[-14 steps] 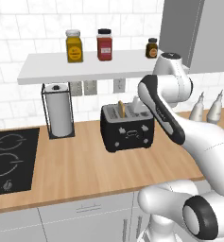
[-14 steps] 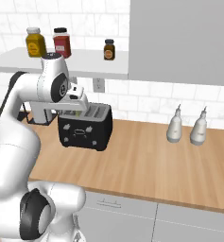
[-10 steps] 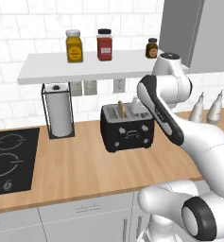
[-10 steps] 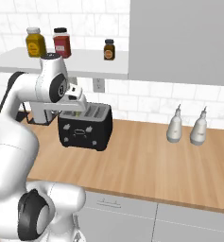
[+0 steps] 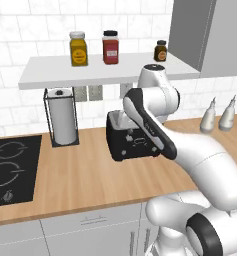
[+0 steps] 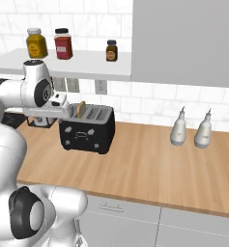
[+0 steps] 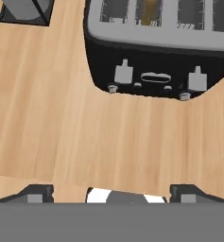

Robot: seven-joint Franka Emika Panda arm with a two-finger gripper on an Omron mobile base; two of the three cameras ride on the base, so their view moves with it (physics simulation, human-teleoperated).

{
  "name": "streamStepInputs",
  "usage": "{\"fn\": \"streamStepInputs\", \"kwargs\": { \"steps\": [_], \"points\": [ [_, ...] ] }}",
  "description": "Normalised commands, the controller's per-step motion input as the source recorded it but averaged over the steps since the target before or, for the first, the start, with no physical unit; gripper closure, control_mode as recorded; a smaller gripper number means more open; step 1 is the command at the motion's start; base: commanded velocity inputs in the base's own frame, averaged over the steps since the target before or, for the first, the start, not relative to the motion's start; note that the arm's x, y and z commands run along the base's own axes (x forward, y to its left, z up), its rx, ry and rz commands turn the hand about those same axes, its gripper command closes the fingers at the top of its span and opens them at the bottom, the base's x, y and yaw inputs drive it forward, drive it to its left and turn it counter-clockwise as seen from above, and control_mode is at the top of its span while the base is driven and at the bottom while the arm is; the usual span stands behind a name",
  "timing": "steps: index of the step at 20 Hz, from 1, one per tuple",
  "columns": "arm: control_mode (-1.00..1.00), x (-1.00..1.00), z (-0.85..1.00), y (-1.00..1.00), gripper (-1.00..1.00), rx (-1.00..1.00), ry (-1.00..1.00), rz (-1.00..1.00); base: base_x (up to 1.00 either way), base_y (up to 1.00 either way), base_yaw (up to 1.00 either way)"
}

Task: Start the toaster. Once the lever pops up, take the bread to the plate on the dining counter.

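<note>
On the wooden surface (image 6: 150,164), the toaster (image 6: 86,130) sits near the back wall, with the bread (image 6: 80,109) standing up out of a slot toward its left end. Your pincer (image 7: 111,191) hangs released above the boards just in front of the toaster's face, fingertips (image 7: 35,193) spread wide. You have bare wood before it; the paper towel roll (image 5: 62,116) stands left, two bottles (image 6: 190,128) well right.
</note>
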Motion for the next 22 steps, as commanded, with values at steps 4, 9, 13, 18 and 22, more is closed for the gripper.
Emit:
{"fn": "streamStepInputs", "kwargs": {
  "steps": [4, 9, 13, 18, 22],
  "points": [
    [-1.00, 0.03, -0.37, 0.33, -1.00, 0.00, 0.00, 0.00, 0.00, 0.00, 0.00],
    [-1.00, 0.19, -0.41, 0.08, -1.00, 0.00, -0.07, 0.00, 0.00, 0.00, 0.00],
    [-1.00, 0.35, -0.32, 0.00, -1.00, 0.00, -0.08, 0.00, 0.00, 0.00, 0.00],
    [-1.00, 0.48, -0.22, 0.09, -1.00, 0.00, -0.02, 0.00, 0.00, 0.00, 0.00],
    [-1.00, 0.53, -0.25, 0.17, -1.00, -0.01, -0.03, 0.00, 0.00, 0.00, 0.00]
  ]
}}
